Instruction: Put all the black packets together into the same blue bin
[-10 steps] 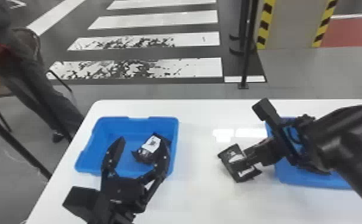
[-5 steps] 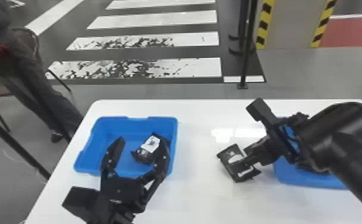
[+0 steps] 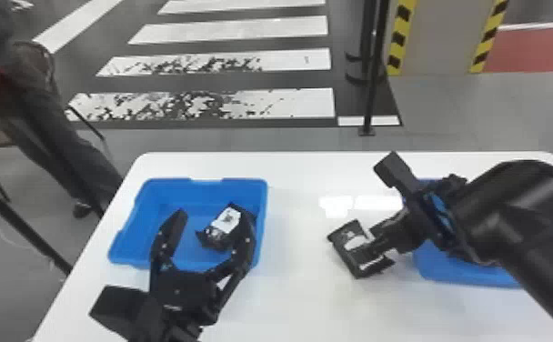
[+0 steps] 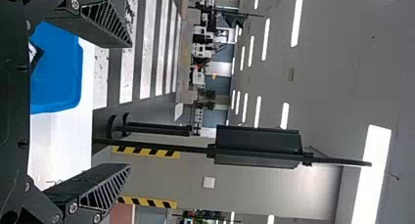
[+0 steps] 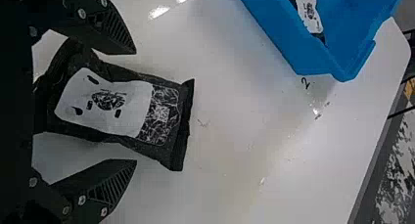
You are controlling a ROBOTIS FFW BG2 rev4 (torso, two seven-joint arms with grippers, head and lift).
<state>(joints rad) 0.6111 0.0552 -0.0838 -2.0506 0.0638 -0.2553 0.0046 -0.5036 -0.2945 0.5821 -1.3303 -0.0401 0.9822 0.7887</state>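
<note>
Right gripper (image 5: 135,106) spread, fingers either side of packet (image 5: 112,104) on desk (image 3: 298,295) between left bin (image 3: 131,255) and right bin (image 3: 462,272); left gripper (image 3: 215,212) spread near left bin; grasp step, next: pinch, lift, probably carry left

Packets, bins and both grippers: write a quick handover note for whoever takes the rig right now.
Left gripper: open, at the left bin, holding nothing.
Right gripper: open, its fingers either side of the loose packet, not closed on it.
Packets: the loose one lies on the table between the bins; another is in the left bin.
Right bin: mostly behind the right arm, contents unclear.
Done: one packet in the left bin.
Left: probably grip the loose packet and add it there; check the right bin.
</note>
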